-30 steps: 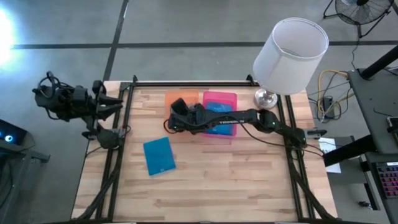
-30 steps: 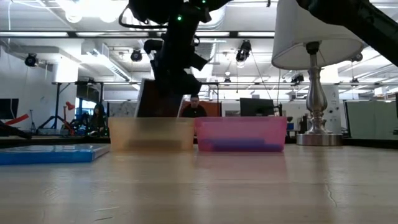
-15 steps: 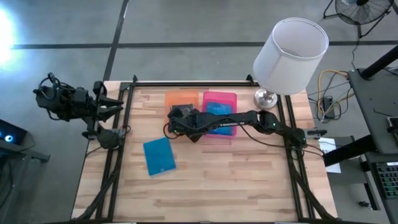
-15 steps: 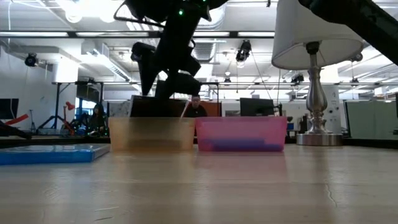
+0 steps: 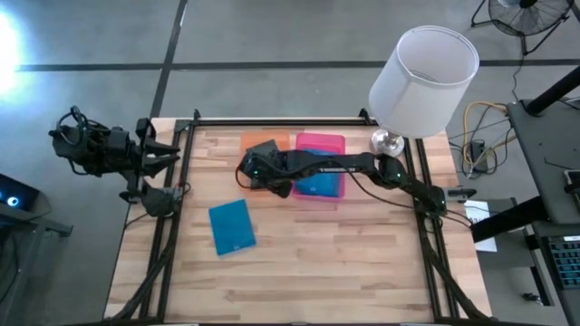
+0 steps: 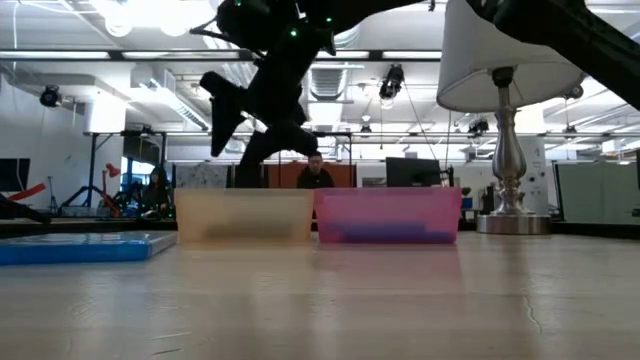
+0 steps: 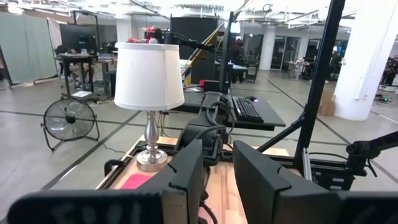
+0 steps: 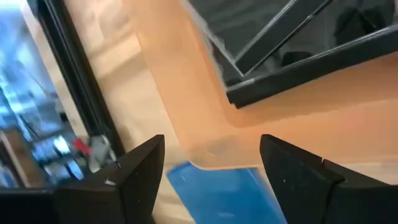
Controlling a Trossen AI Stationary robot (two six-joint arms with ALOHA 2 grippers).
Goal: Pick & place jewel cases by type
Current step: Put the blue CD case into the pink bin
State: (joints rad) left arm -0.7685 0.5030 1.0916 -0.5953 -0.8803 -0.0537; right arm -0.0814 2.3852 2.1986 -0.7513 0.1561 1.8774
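Right gripper (image 5: 256, 169), jaws spread and empty above translucent orange rectangular tray (image 8: 205, 106) holding dark grey jewel case (image 8: 298, 46): advisably lift clear before approaching bright blue square jewel case (image 5: 231, 226).

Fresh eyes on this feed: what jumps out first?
The right gripper hangs open over the orange tray at the table's far side, a dark case lying inside it. A lone blue jewel case lies on the bare wood nearer the front, and a big white lamp stands at the far right corner.

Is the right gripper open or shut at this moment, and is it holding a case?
Open and empty: in the right wrist view the right gripper shows spread fingers with nothing between them, above the orange tray.
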